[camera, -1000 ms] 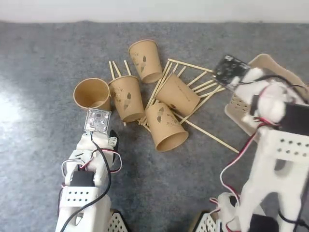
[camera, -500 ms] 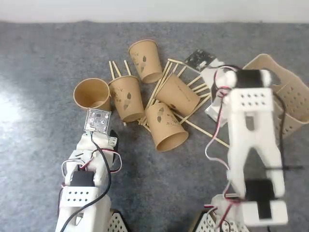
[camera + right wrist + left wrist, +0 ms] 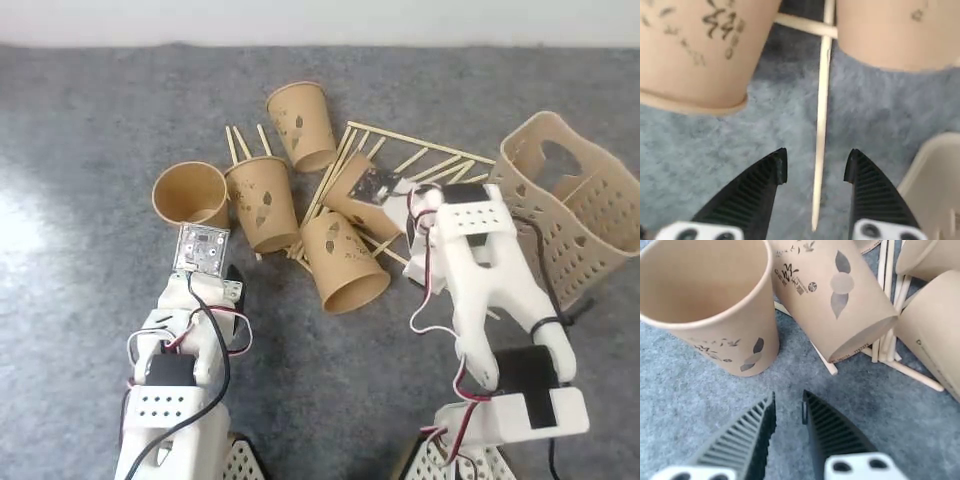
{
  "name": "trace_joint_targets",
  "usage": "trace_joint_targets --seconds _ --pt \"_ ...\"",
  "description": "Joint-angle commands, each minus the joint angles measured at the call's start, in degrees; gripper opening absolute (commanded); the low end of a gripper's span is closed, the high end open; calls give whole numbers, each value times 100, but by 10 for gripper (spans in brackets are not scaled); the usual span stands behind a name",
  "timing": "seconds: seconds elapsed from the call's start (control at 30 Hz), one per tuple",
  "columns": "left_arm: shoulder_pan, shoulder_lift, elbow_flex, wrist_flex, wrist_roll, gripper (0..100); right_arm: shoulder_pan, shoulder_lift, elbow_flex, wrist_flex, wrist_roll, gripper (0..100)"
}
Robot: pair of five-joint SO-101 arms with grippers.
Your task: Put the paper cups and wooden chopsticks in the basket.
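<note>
– Paper cups point(image 3: 265, 205) and chopsticks point(image 3: 420, 141) lie heaped on the bench point(image 3: 90, 120) overhead, basket point(image 3: 520, 170) beside the right arm point(image 3: 480, 260). Risk?
– Left wrist: left claw point(image 3: 788, 405) barely parted, empty, near a cup point(image 3: 710, 300). Right wrist: right claw point(image 3: 816, 165) open astride one chopstick point(image 3: 821, 125); thin stick could roll out or snag cups.

The paper cups point(image 3: 262, 205) are kraft brown with darker leaf prints; the wooden chopsticks point(image 3: 420, 141) are pale tan. The basket point(image 3: 590, 230) is beige with rows of small slots. The desk point(image 3: 80, 120) is mottled grey, and the left gripper point(image 3: 788, 407) and right gripper point(image 3: 815, 165) are ribbed black.

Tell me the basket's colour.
Beige, with perforated walls; the high view shows the basket best.
</note>
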Motion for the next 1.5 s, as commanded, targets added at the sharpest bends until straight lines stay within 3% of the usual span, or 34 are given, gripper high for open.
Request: trace_joint_targets --seconds 0.0,0.83,1.1,1.33,1.47 --pt "-9 -62 4 -132 9 84 31 -31 88 -382 290 190" --pt "18 -62 22 -149 9 84 119 1209 -615 -549 492 188" --pt "18 -62 22 -149 9 84 127 1226 -703 -725 510 6" --pt "18 -62 22 -149 9 84 259 1578 -721 -734 501 119" --pt "18 -62 22 -149 9 84 303 1604 -774 -699 501 52"
